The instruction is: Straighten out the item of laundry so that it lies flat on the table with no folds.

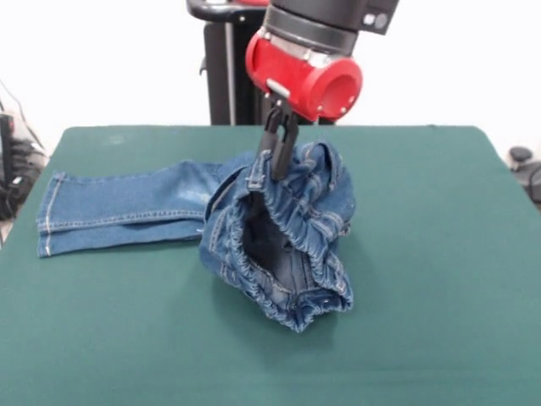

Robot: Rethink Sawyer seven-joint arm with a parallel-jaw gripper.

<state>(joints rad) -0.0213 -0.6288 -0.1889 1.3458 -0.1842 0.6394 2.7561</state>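
Little blue jeans (pixel 279 228) pinched and lifted at the waist, near the middle of the green table (pixel 423 279).

Black gripper (pixel 277 156) coming down from 12 o'clock under the red arm end (pixel 304 72), squeezed shut on the top edge of the stretchy waistband. Waist pulled up into a round, open bunch, with its mouth facing 6 o'clock and its lower rim touching the table. Legs lying flat on the felt, pointing out to 9 o'clock, with pale hems near the table's edge. Rest of the table bare and green toward 3 o'clock.
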